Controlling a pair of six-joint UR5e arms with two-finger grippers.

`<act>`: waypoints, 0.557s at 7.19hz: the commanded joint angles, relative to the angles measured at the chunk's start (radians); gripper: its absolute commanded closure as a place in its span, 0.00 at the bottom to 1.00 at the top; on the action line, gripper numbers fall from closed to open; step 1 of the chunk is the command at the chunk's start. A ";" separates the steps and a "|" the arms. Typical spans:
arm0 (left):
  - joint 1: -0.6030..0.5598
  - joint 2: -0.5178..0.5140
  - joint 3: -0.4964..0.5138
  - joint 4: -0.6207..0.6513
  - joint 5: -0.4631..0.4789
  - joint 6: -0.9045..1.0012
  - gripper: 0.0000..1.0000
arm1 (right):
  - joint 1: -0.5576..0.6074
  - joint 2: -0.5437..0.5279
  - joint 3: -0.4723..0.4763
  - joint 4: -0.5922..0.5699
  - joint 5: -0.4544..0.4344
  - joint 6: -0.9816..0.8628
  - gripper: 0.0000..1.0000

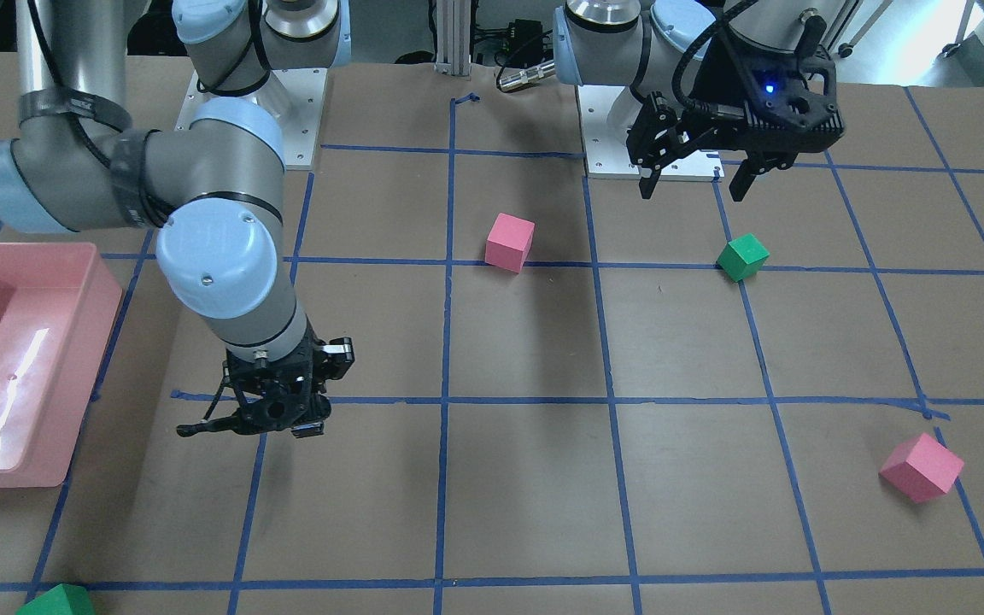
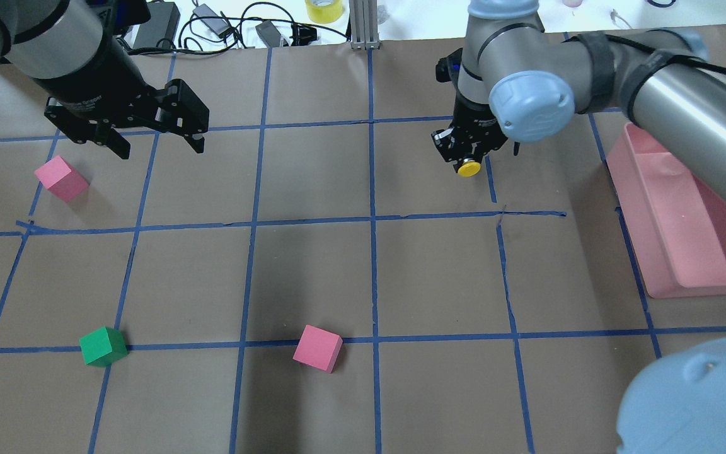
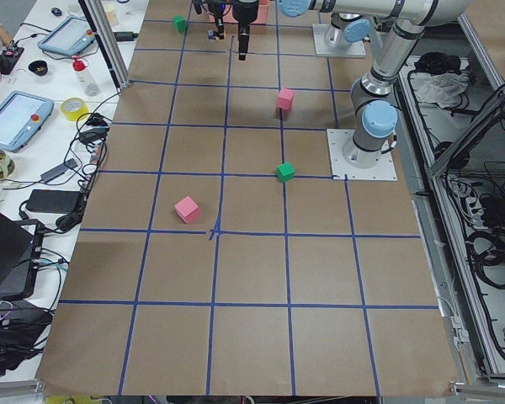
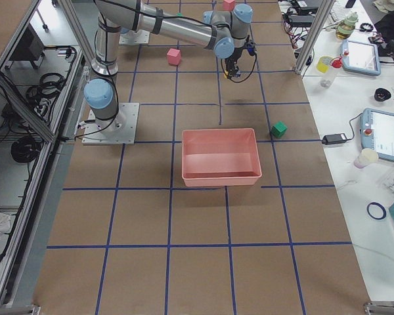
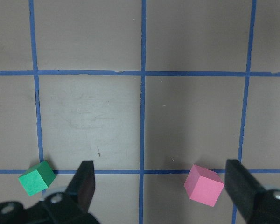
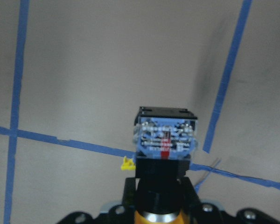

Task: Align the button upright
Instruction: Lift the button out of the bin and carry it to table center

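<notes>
The button (image 6: 164,140) is in my right gripper (image 2: 464,159), which is shut on it well above the table. In the right wrist view its boxy contact block points away from the camera toward the table, with the black neck and yellow cap nearest the gripper. In the overhead view only the yellow cap (image 2: 469,168) shows below the gripper. In the front-facing view the right gripper (image 1: 287,420) hangs over a blue tape line and the button is mostly hidden. My left gripper (image 2: 155,140) is open and empty, high above the table; its fingers (image 5: 86,179) frame bare table.
A pink bin (image 2: 684,265) stands to the right of the right gripper. A pink cube (image 2: 60,178) lies under the left arm. A green cube (image 2: 103,346) and another pink cube (image 2: 317,348) lie nearer the robot. Blue tape marks a grid.
</notes>
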 commanded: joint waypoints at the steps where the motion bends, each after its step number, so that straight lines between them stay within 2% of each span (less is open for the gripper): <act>1: 0.000 0.000 0.001 0.000 0.000 0.000 0.00 | 0.081 0.071 -0.001 -0.099 0.052 0.033 1.00; 2: 0.000 0.000 0.001 0.001 0.000 0.000 0.00 | 0.121 0.111 -0.002 -0.168 0.053 0.043 1.00; 4: 0.000 0.002 0.002 0.000 0.005 0.003 0.00 | 0.142 0.151 -0.005 -0.216 0.104 0.084 1.00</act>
